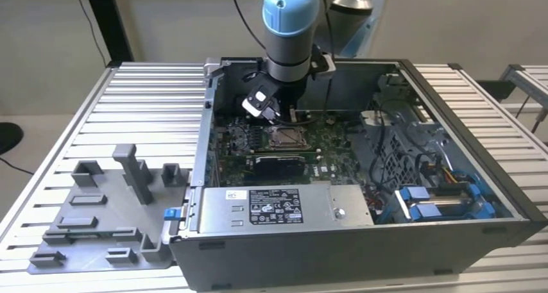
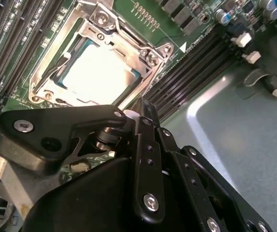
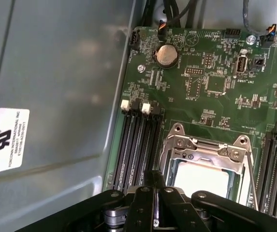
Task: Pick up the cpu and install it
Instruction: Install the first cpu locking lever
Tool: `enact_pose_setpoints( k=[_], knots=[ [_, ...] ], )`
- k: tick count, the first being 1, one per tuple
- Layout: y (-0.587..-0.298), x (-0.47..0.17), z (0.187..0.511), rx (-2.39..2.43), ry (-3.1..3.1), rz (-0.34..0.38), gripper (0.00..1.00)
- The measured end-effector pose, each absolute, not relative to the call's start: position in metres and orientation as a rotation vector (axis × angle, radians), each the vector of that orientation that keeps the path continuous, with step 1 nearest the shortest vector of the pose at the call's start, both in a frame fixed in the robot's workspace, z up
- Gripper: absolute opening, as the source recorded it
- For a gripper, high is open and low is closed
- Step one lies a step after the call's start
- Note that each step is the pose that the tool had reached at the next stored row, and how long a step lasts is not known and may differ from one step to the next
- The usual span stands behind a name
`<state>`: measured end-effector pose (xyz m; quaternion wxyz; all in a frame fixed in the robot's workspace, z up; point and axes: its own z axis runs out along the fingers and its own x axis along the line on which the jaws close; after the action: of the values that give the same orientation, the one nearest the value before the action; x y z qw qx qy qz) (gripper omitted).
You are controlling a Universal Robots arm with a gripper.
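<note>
The cpu [image 2: 97, 72] is a silvery-white square lying flat inside the metal frame of the socket [image 2: 150, 53] on the green motherboard. In the first wrist view the cpu [image 3: 201, 180] sits in the socket frame [image 3: 203, 145], partly hidden behind the black fingers. In the exterior view my gripper [image 1: 276, 118] hangs inside the open computer case just above and behind the socket [image 1: 287, 137]. The gripper [image 2: 143, 105] is shut, its two fingers pressed together with nothing seen between them, and the gripper [image 3: 153, 176] stands beside the socket's edge, apart from the chip.
Memory slots [image 3: 138, 140] run alongside the socket. The case wall [image 3: 56, 96] with a white label stands close by. A grey box with a label [image 1: 274, 206], blue drive brackets [image 1: 437, 200] and cables fill the case. A grey fixture [image 1: 102, 209] lies on the slatted table at the exterior view's left.
</note>
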<state>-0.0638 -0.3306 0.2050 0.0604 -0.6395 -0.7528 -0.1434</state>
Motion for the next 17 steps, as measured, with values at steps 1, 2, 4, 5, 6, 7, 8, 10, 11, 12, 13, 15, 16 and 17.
enact_pose_setpoints(
  k=[1,2,4,5,6,7,8,10,11,12,13,15,16,17],
  knots=[
    [-0.331,-0.063,0.205,-1.936,-2.278,-0.434,0.0],
    [-0.331,-0.062,0.204,-1.936,-2.278,-0.434,0.0],
    [-0.331,-0.061,0.203,-1.936,-2.278,-0.434,0.0],
    [-0.331,-0.061,0.202,-1.937,-2.277,-0.434,0.0],
    [-0.331,-0.06,0.202,-1.937,-2.277,-0.434,0.0],
    [-0.331,-0.059,0.201,-1.937,-2.277,-0.434,0.0],
    [-0.331,-0.059,0.2,-1.937,-2.277,-0.434,0.0],
    [-0.331,-0.058,0.2,-1.938,-2.276,-0.434,0.0],
    [-0.331,-0.057,0.199,-1.938,-2.276,-0.434,0.0],
    [-0.331,-0.057,0.199,-1.939,-2.275,-0.434,0.0],
    [-0.331,-0.057,0.198,-1.939,-2.275,-0.433,0.0],
    [-0.331,-0.056,0.197,-1.94,-2.275,-0.433,0.0],
    [-0.331,-0.055,0.196,-1.94,-2.274,-0.433,0.0],
    [-0.331,-0.054,0.195,-1.941,-2.274,-0.433,0.0]
  ],
)
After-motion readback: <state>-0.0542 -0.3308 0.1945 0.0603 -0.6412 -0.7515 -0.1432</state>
